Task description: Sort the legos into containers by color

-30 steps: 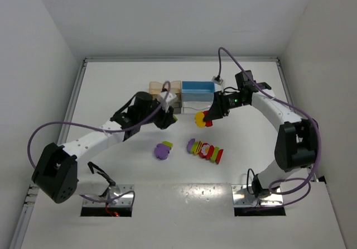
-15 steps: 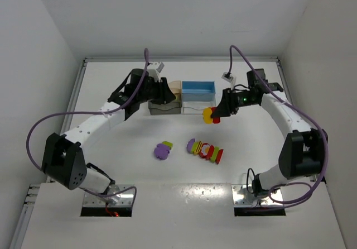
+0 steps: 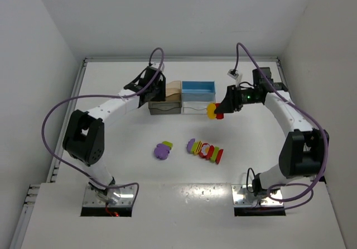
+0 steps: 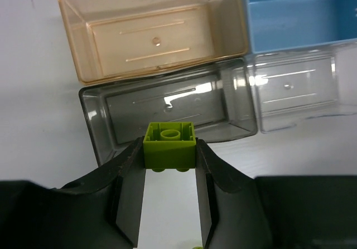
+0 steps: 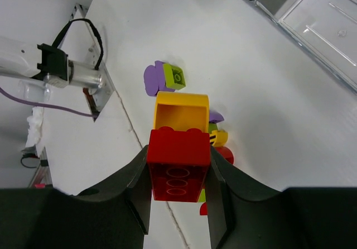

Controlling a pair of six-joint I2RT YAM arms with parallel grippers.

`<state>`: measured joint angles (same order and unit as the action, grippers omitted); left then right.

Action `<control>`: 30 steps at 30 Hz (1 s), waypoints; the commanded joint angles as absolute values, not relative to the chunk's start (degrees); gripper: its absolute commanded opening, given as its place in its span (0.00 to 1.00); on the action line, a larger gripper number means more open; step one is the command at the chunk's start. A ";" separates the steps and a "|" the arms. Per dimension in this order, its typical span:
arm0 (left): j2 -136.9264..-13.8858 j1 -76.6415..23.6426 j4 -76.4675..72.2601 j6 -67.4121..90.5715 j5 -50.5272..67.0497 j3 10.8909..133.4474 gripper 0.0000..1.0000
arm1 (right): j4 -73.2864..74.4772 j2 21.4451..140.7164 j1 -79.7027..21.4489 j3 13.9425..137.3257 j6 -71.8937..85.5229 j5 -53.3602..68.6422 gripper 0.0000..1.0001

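The left fingers [image 4: 127, 199] are pinching a lime-green brick [image 4: 169, 145] by its two flat sides. It hangs over the 6 o'clock wall of the dark grey bin [image 4: 167, 101]. The tan bin [image 4: 150, 37] stands at 12 o'clock of that one, the clear bin [image 4: 295, 92] at 3 o'clock, and the blue bin [image 4: 295, 14] is behind the clear one. The parts of the bins that I can see hold nothing.

The right fingers [image 5: 136, 193] are closed on a red brick [image 5: 178, 176], and a yellow piece [image 5: 181, 112] seems joined to its far end. From above, this pair is in the air just at 3 o'clock of the clear bin.

I judge these pieces to be light, hard and smooth. The good place to take them is on two opposite flat sides, not on a corner or on the studs, where a piece could twist out. The red and yellow pair has two colours together, so I think it is awkward to sort as it is.

Compared with one second before, the left fingers have gone from the 6 o'clock side of the bins up over them, and the arm is folded more toward 12 o'clock. The right fingers have carried their pair a little toward 2 o'clock. The purple piece [image 3: 162, 151] and the row of mixed pieces [image 3: 205, 151] on the table [image 3: 251, 148] have not moved.
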<state>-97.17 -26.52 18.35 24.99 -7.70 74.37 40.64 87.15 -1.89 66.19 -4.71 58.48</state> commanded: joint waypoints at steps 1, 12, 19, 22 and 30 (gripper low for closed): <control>-98.87 -26.02 19.51 24.87 -10.90 76.20 0.00 | 38.50 87.54 -1.05 68.82 -4.04 58.80 0.00; -105.12 -22.33 21.27 26.10 -8.71 78.84 0.39 | 37.44 88.07 -0.53 68.82 -3.52 58.27 0.00; -102.49 -21.80 18.38 26.10 -0.89 78.31 0.83 | 37.44 88.59 -0.53 69.35 -3.52 60.56 0.00; -98.10 -21.27 13.30 25.49 8.05 75.51 0.84 | 38.06 89.12 -0.53 69.35 -5.09 62.92 0.00; -92.55 -18.98 -12.09 31.15 61.93 66.98 0.82 | 41.92 89.74 -2.20 69.44 -11.07 73.73 0.00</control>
<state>-94.24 -19.53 3.86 24.62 36.32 68.88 41.52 89.25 -1.52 67.42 -7.99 65.78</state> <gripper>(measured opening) 0.818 0.373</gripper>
